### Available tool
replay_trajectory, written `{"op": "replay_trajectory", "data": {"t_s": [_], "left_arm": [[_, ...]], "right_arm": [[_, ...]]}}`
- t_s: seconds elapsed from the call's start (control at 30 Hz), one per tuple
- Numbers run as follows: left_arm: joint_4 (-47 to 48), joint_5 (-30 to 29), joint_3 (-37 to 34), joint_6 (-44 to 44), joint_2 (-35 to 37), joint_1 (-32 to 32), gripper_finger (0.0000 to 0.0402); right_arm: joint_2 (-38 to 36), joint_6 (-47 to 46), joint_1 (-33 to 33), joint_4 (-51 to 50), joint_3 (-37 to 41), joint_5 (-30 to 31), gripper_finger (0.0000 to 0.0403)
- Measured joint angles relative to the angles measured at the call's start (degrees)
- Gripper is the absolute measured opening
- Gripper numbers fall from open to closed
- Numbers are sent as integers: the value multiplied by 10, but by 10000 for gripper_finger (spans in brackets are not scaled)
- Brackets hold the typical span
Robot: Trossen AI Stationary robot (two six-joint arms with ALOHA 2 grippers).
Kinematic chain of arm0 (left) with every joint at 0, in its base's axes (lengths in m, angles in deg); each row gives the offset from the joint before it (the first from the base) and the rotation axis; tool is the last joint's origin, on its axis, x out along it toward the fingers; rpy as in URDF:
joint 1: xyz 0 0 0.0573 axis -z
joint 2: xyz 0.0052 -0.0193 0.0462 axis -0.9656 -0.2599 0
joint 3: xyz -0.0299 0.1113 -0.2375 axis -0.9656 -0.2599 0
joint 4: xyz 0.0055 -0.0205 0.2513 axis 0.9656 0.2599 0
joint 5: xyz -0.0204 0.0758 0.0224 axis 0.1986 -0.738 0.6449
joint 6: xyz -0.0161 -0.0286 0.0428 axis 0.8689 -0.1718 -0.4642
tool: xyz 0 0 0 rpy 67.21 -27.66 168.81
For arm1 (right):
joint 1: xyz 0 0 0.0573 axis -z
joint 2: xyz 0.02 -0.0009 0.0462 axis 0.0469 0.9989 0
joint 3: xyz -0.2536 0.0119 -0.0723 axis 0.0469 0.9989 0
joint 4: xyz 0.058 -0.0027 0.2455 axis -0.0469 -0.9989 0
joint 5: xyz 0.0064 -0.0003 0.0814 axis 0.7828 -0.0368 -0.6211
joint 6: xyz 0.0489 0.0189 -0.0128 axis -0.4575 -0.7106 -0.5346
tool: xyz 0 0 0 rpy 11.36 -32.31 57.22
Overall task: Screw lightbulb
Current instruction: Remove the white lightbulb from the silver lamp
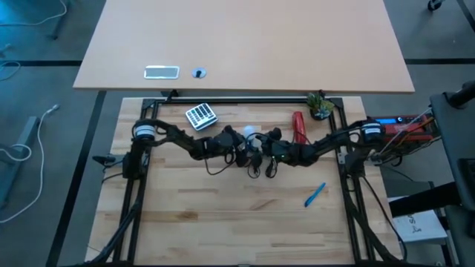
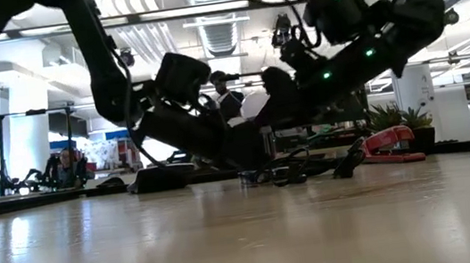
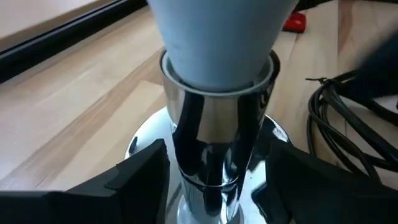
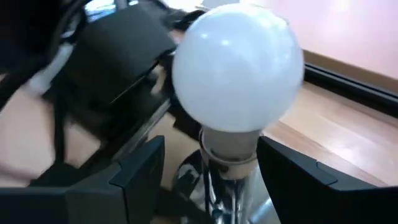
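- The lightbulb (image 4: 238, 71) is a smooth, frosted white globe narrowing to a neck, sitting upright in a shiny chrome socket (image 3: 217, 143) with a round mirror-like base, mid-table toward the back.
- The left gripper (image 3: 214, 180) has its dark fingers spread wide either side of the socket's stem, apart from it, holding nothing.
- The right gripper (image 4: 208, 174) sits partly open, fingers flanking the bulb's neck without touching.
- A coiled black cord (image 3: 348, 137) lies just beside the socket; a red stapler (image 1: 298, 126) is behind on the pale wood table (image 1: 223, 215), a blue pen (image 1: 315, 195) well apart.
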Motion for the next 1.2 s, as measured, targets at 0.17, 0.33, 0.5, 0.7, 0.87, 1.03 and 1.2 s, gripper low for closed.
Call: {"op": "replay_trajectory", "data": {"t_s": [0.17,0.33,0.5,0.7,0.87,1.03,1.2], "left_arm": [[-19,9,2,14,-24,-2,259],[-19,16,0,5,-24,-3,230],[-24,35,-1,-5,-23,-5,206],[-27,37,-1,-5,-23,-5,177],[-26,38,-2,-9,-18,-5,166],[-23,42,-2,-20,-14,-5,164],[-16,52,-2,-27,-13,-5,162]], "right_arm": [[31,6,2,58,-8,23,257],[53,20,3,69,-13,27,244],[58,39,5,73,-15,47,201],[58,60,14,71,-15,41,114],[58,66,16,70,-13,26,113],[58,65,16,69,-12,24,113],[58,35,15,64,-13,46,173]]}}
